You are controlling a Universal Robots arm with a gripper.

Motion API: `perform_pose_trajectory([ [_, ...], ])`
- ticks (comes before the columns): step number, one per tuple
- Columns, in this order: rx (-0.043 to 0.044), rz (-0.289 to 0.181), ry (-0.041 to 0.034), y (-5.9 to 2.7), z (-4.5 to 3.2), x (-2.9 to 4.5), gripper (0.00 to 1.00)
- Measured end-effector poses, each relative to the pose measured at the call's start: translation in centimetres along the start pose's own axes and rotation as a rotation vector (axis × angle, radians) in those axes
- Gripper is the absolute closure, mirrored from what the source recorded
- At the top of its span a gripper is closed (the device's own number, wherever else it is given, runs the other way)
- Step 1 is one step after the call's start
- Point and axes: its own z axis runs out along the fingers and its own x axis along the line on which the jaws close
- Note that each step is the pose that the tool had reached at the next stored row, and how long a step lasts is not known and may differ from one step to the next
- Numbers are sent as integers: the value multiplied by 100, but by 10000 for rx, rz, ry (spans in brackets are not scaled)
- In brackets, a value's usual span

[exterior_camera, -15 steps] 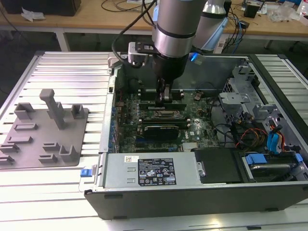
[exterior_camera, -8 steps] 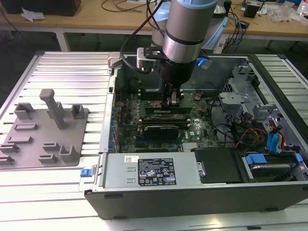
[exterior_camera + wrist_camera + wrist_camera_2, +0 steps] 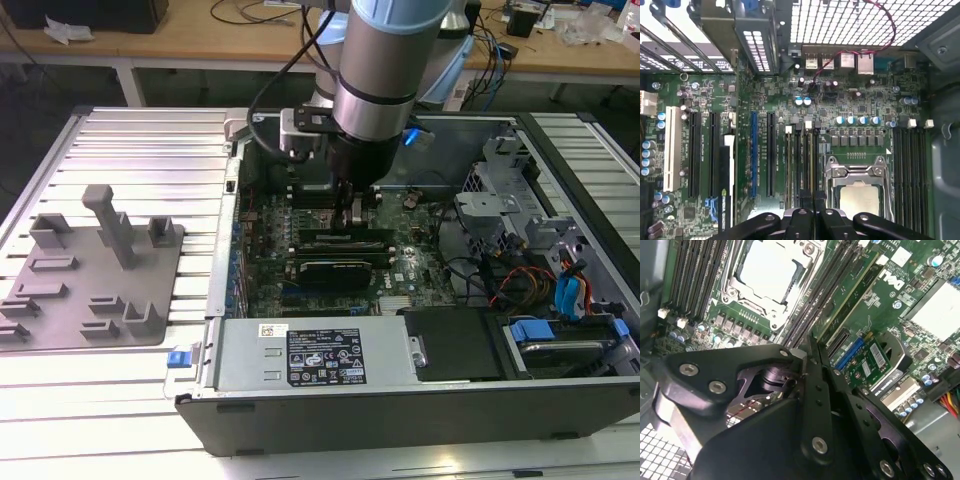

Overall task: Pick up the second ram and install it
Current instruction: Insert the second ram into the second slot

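You have the claw (image 3: 813, 205) closed, tips down on the ram (image 3: 809, 160).
Slots (image 3: 799, 160) crowd it; the case wall (image 3: 226, 250) stands well apart at the exterior view's left.

Strong light from overhead whitens the ribbed table (image 3: 120, 440) along its near edge. Inside the computer case (image 3: 300, 420) it is shadowy, and the processor socket (image 3: 767, 270) glares white.

Grey holder blk (image 3: 100, 285) beside PC case (image 3: 400, 415)
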Motion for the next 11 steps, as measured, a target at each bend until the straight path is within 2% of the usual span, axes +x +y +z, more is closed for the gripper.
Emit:
perform_pose_trajectory([
  [7, 3, 23, -2, -7, 115, 8, 91],
  [11, 3, 24, -3, -7, 136, 17, 91],
])
